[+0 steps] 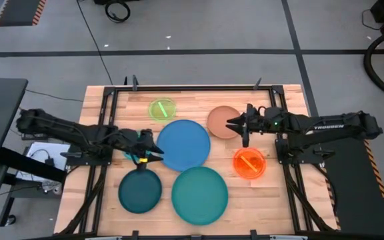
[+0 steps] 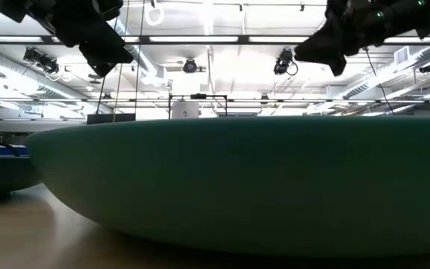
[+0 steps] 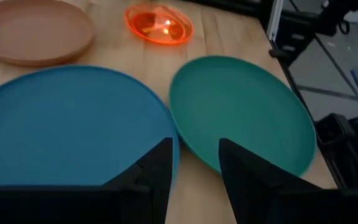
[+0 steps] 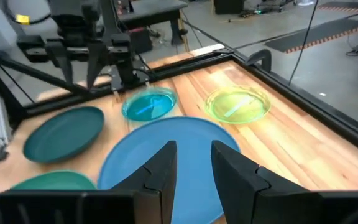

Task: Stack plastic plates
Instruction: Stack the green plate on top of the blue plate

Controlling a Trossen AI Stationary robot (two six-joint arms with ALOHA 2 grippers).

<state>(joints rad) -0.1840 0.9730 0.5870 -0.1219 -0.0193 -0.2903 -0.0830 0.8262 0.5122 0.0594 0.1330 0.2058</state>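
Seven plates lie apart on the wooden table. The large blue plate (image 1: 183,145) is in the middle, the teal plate (image 1: 199,195) near it, and the dark green plate (image 1: 140,191) left of that. The lime plate (image 1: 162,109), tan plate (image 1: 223,123) and orange plate (image 1: 249,163) lie around them. The small cyan plate (image 4: 149,106) sits beside the blue plate's left rim. My left gripper (image 1: 160,156) hovers open over the cyan plate, fingers (image 3: 160,168) pointing right past the blue rim. My right gripper (image 1: 231,124) hovers open above the tan plate, pointing left.
A black metal frame (image 1: 192,87) runs along the table's far edge and sides. In the low view the teal plate (image 2: 230,179) fills the foreground and both grippers hang well above the table. Bare wood shows between the plates and along the near edge.
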